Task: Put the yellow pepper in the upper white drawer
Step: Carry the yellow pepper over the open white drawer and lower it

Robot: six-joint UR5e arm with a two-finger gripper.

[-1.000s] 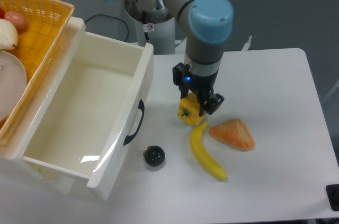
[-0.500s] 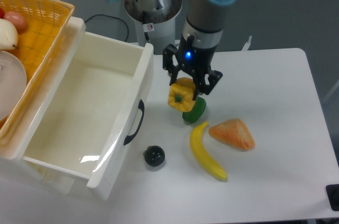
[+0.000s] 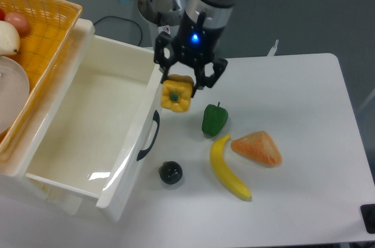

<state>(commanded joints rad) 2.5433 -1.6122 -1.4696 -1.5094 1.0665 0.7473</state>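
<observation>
The yellow pepper hangs in the air beside the drawer's front panel, clear of the table. My gripper is shut on its top, black fingers on either side. The upper white drawer stands pulled open to the left, its dark curved handle just below and left of the pepper. Its white inside looks bare.
A green pepper, a long banana and an orange wedge lie on the table right of the drawer. A small black round object sits near the handle. A woven yellow basket holding food stands at the far left.
The gripper has lifted the yellow pepper off the table and carried it up and left toward the drawer, uncovering the green pepper behind it.
</observation>
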